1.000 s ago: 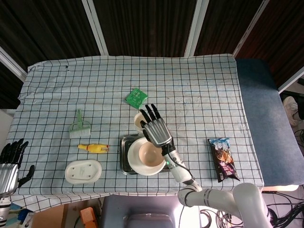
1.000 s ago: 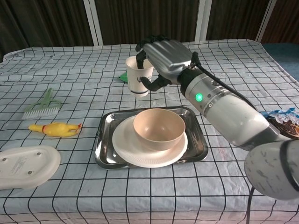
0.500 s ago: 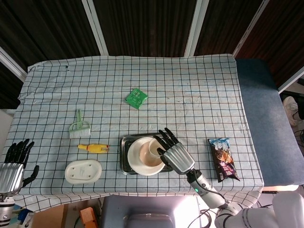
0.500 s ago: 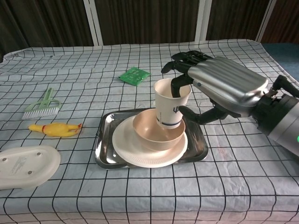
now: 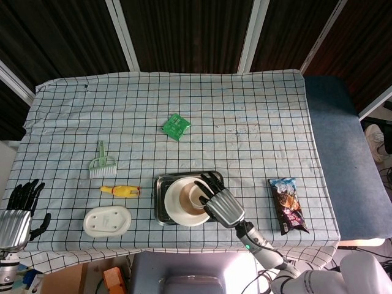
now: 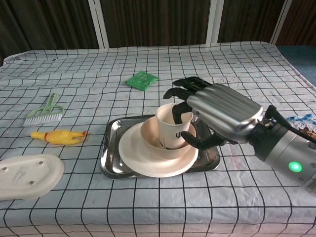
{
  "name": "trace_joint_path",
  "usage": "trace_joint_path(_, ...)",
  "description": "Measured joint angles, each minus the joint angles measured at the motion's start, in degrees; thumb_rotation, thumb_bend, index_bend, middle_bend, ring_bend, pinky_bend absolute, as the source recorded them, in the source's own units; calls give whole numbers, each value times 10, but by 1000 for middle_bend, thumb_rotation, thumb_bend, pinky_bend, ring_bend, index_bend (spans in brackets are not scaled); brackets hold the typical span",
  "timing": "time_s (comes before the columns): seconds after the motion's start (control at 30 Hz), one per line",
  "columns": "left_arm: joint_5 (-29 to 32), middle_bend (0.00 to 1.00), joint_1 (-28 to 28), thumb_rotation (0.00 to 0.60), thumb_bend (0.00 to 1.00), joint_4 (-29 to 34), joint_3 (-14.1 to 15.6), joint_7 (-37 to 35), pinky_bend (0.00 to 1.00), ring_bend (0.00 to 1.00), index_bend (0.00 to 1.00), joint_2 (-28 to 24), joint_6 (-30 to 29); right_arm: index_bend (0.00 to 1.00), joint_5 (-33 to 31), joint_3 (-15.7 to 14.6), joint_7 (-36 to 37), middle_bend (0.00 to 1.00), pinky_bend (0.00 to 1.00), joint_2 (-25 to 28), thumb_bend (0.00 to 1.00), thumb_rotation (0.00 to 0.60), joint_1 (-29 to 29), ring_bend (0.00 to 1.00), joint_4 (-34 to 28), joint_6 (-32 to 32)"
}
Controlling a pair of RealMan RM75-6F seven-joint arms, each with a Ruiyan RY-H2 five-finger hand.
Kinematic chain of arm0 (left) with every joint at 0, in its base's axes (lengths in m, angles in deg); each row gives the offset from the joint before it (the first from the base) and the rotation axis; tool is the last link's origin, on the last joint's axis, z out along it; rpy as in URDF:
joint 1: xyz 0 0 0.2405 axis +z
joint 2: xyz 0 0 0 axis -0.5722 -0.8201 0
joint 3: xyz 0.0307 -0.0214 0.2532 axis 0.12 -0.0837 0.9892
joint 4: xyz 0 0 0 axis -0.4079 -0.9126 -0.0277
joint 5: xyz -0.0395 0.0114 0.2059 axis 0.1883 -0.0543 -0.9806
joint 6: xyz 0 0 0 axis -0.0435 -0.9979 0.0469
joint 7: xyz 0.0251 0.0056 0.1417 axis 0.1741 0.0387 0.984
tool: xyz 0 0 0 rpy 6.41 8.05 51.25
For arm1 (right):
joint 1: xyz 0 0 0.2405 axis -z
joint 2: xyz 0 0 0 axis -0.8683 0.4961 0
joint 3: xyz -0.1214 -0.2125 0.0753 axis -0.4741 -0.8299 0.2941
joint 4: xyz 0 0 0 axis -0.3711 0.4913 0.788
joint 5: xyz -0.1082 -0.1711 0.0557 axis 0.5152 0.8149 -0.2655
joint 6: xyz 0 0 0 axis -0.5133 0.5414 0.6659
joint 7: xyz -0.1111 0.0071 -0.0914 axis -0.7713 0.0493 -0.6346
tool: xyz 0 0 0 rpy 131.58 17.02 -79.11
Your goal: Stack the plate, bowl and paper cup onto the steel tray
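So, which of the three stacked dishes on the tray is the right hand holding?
The paper cup, the topmost piece: the right hand grips it inside the bowl, which sits on the white plate.

A checked cloth [image 5: 257, 110] is spread over the worktop. Toward the left edge are seen a green brush [image 5: 102, 163], a yellow rubber chicken [image 5: 121, 191] and a white oval lid [image 5: 108, 221] (underside up). A green packet [image 5: 175, 126] lies mid-worktop; a snack bag [image 5: 288, 204] lies near the right edge.
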State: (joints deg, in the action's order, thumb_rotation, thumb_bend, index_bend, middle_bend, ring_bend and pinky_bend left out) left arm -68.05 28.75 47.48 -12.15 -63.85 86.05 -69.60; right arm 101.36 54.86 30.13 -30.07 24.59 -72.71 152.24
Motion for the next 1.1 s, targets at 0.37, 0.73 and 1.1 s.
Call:
trace_joint_path(0.37, 0, 0, 0, 600, 396, -4, 1, -11, 0, 0, 0, -4, 5, 551, -1, 13, 10, 141, 0, -30, 409, 600, -1, 0, 36, -30)
trace_joint_path(0.73, -3, 0, 1, 600, 396, 1, 2, -12, 0, 0, 0, -5, 5, 277, 8, 16, 30, 107, 0, 10, 398, 600, 6, 0, -9, -29)
trace_joint_path(1.1, -19, 0, 15, 600, 397, 36, 22, -10, 27, 0, 0, -34, -6, 0, 4, -7, -16, 0, 0, 145, 309, 600, 47, 0, -137, -7)
